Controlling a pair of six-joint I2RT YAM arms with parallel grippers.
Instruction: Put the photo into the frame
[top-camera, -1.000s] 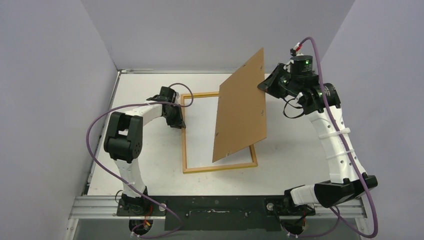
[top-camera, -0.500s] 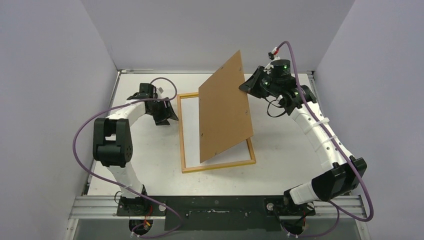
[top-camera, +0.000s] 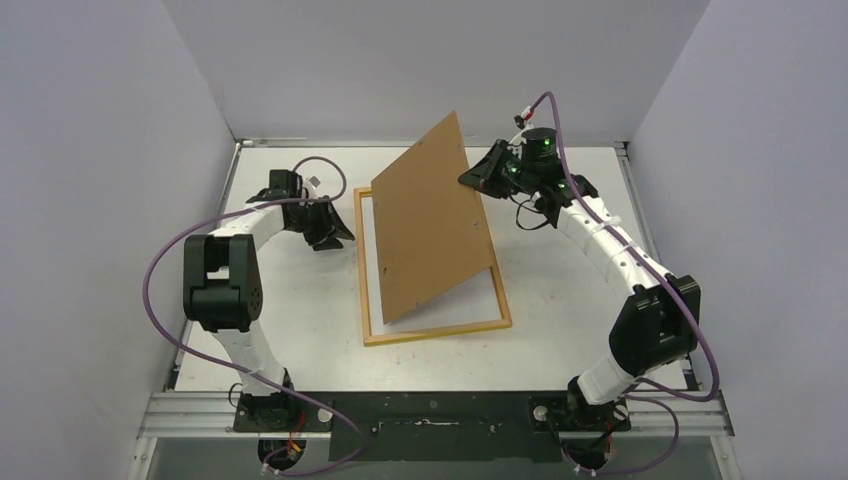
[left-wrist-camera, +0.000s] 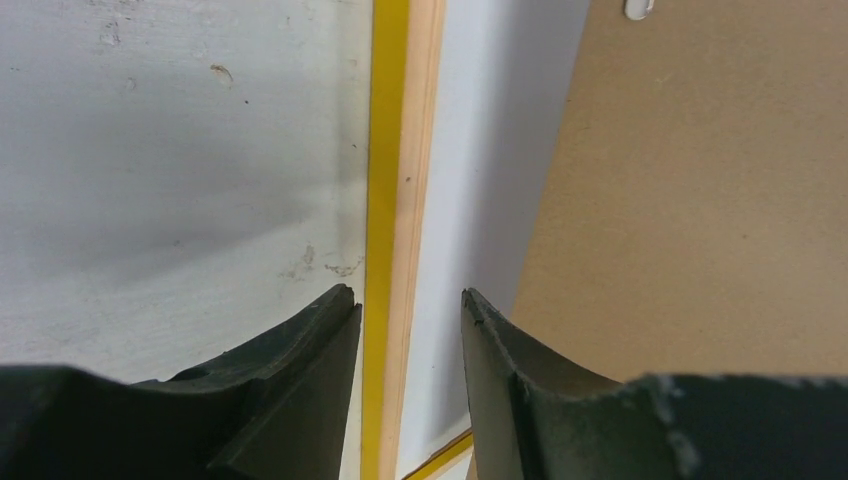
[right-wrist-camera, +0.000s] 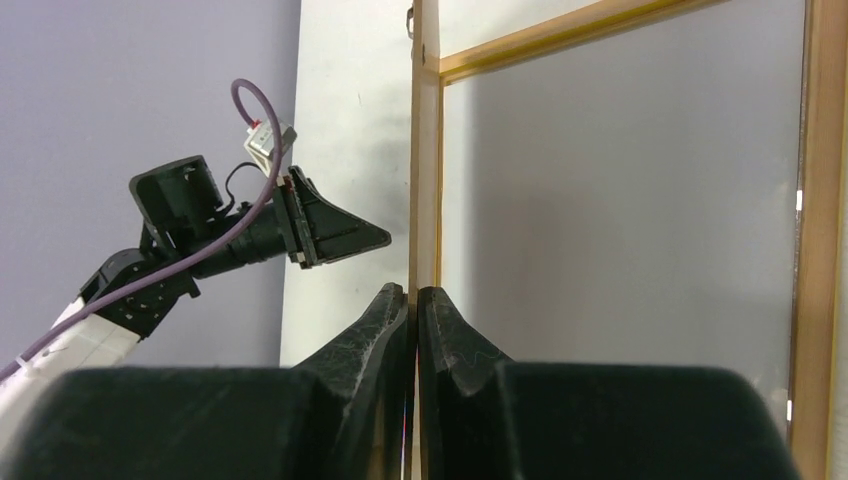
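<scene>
Board tilted over the frame, my right gripper on it, my left free.

From above, the frame (top-camera: 435, 330) lies flat on the desk (top-camera: 290, 300) with its wood back up. The board (top-camera: 430, 235) leans over it, low edge still above the frame and high edge pinched in my right gripper (top-camera: 468, 180). My left gripper (top-camera: 338, 235) sits just left of the frame, partly open and holding nothing. From my left wrist, the gripper's (left-wrist-camera: 407, 295) jaws stand apart above the frame's (left-wrist-camera: 400, 150) left rail, yellow front edge showing, with the board (left-wrist-camera: 700, 200) to the right. From my right wrist, the gripper (right-wrist-camera: 413, 290) is closed almost fully on the board's (right-wrist-camera: 425, 150) edge, which runs away nearly edge-on. The surface inside the frame (right-wrist-camera: 815, 250) is plain white (right-wrist-camera: 620, 220); I cannot tell if it is the photo.
</scene>
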